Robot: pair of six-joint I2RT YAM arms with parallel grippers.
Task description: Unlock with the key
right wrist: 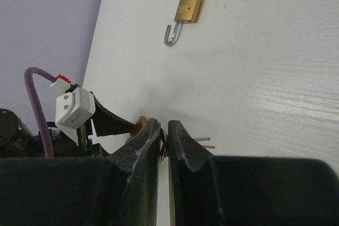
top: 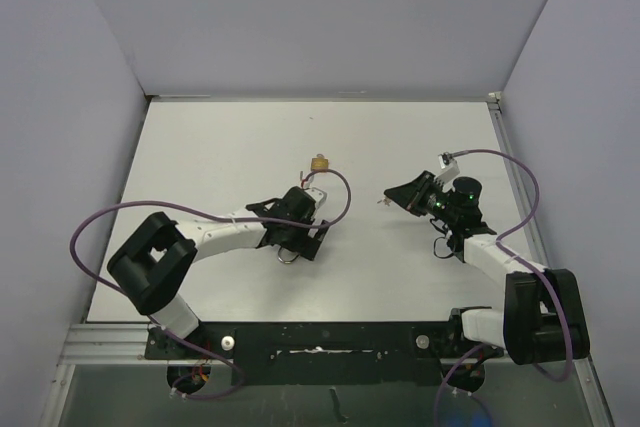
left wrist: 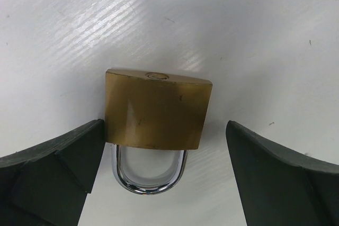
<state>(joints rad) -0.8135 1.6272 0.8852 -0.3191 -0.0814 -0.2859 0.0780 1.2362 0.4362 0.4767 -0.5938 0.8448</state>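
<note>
Diffuse overhead light is flooding the white table [top: 400, 147] evenly in the top view, the arms [top: 225, 237] are casting only faint, soft-edged shadows, and green indicator lamps [top: 440, 209] are glowing on the right wrist. In the left wrist view, glare is streaking the tabletop at upper left, the brass padlock [left wrist: 156, 112] is rendering sharply, its chrome shackle [left wrist: 151, 183] is mirroring the light, and the dark fingers [left wrist: 47, 178] are softening at the corners. In the right wrist view, the near fingers [right wrist: 137, 168] are blurring into underexposed masses, the key [right wrist: 204, 142] is resolving poorly, and the far padlock [right wrist: 188, 9] is appearing crisp.
</note>
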